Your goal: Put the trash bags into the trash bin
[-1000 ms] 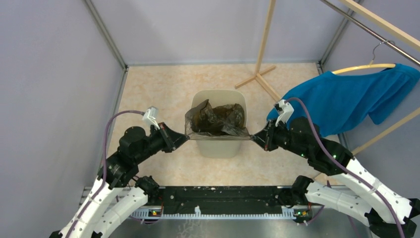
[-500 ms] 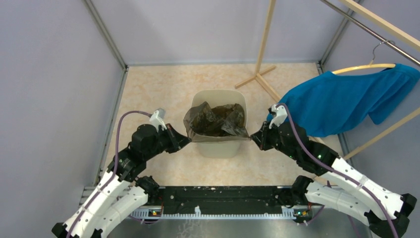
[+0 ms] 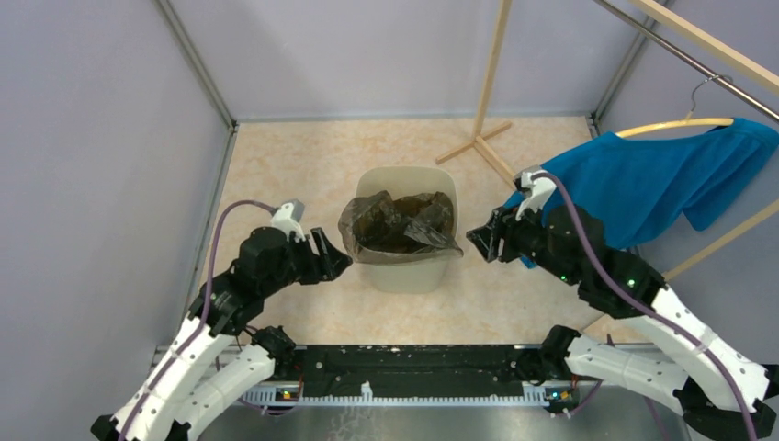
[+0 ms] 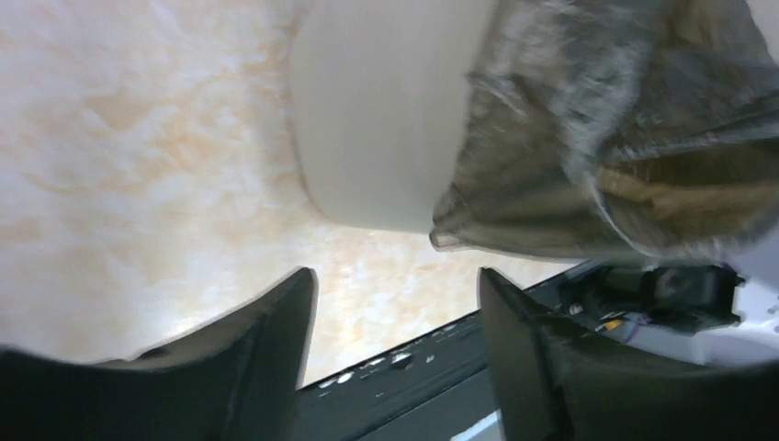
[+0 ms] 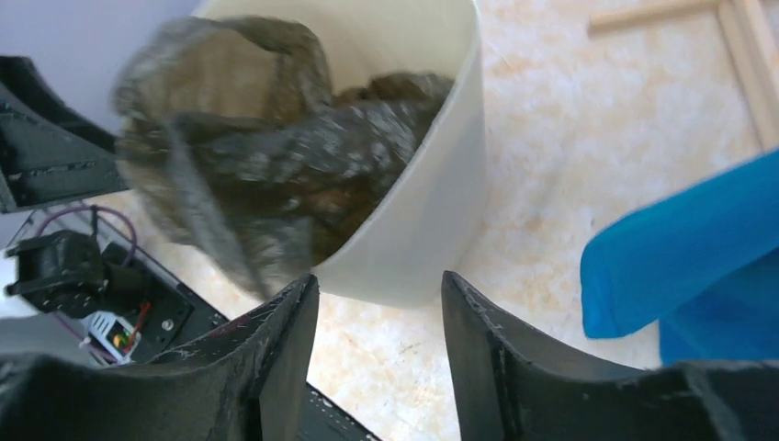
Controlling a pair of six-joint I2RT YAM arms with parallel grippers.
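Note:
The cream-beige trash bin (image 3: 404, 271) stands on the floor between my two arms. A wrinkly dark grey-brown trash bag (image 3: 400, 223) sits in its mouth, its edges draped over the near rim on both sides. My left gripper (image 3: 336, 256) is open just left of the bin, clear of the bag. My right gripper (image 3: 477, 241) is open just right of the bin, also holding nothing. The left wrist view shows the bin wall (image 4: 377, 110) and the bag's hanging corner (image 4: 514, 207) above the open left gripper (image 4: 397, 276). The right wrist view shows the bag (image 5: 266, 175) inside the bin (image 5: 432, 211) beyond the open right gripper (image 5: 378, 280).
A blue garment (image 3: 643, 184) hangs on a hanger at the right, close behind my right arm. A wooden rack's foot (image 3: 478, 147) rests on the floor behind the bin. Grey walls close in left and back. The black base rail (image 3: 413, 363) runs along the near edge.
Both grippers have opened and let go of the bag's corners. The stretched bag has slackened and settled on the bin rim. Both arms have drawn back slightly from the bin.

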